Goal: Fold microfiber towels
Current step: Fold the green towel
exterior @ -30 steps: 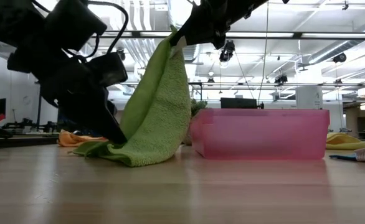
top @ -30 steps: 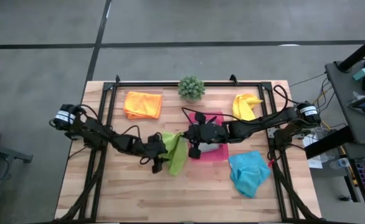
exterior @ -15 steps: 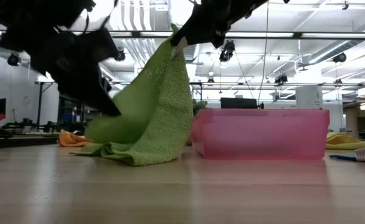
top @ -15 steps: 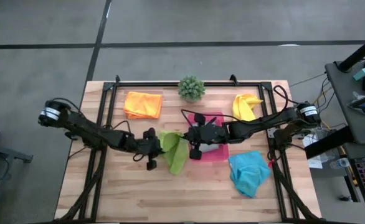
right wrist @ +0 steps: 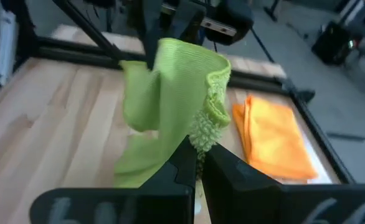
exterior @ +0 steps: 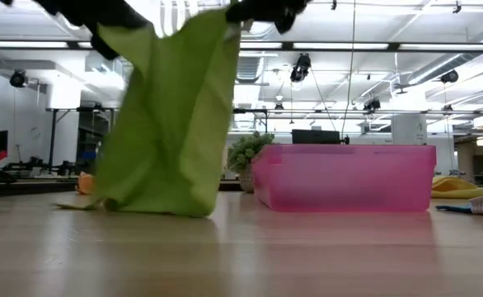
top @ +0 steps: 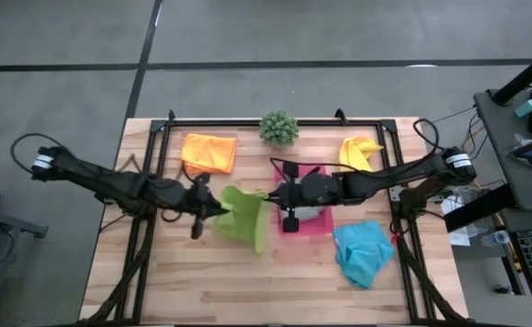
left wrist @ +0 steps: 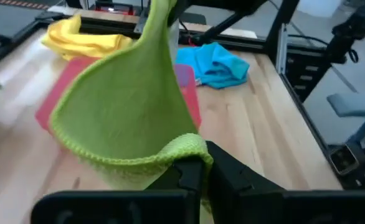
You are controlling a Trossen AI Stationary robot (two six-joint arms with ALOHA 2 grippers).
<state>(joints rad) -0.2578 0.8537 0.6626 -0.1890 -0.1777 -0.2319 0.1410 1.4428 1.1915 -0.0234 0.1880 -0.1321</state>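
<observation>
A lime green towel [top: 243,216] hangs spread between my two grippers at the table's middle, and its lower edge [exterior: 143,202] lies on the wood. My left gripper [top: 213,207] is shut on its left upper corner. My right gripper [top: 270,195] is shut on its right upper corner, beside the pink tray [top: 313,220]. An orange towel [top: 208,153] lies folded at the far left. A yellow towel [top: 359,154] lies at the far right, and a blue towel [top: 361,252] lies crumpled at the near right. My left gripper pinches a hemmed corner [left wrist: 184,147] of the green towel between its two fingers, coming roughly level from the table's left. The cloth hangs from there toward the other gripper and down to the table. My right gripper pinches the opposite upper corner [right wrist: 202,134], bunched into a fold, between its two fingers, reaching from the table's right. The towel hangs below it with its lower edge on the table.
A small potted plant [top: 279,127] stands at the far middle. The pink tray [exterior: 344,176] stands just right of the hanging towel. Black frame rails [top: 152,173] run along the table's sides. Bare wood lies along the near edge.
My left gripper has taken hold of the towel's low corner at the table, then risen and drawn back toward the left edge. The towel, which hung bunched from my right gripper, is now spread out between both grippers. Its bottom edge has stayed on the table.
</observation>
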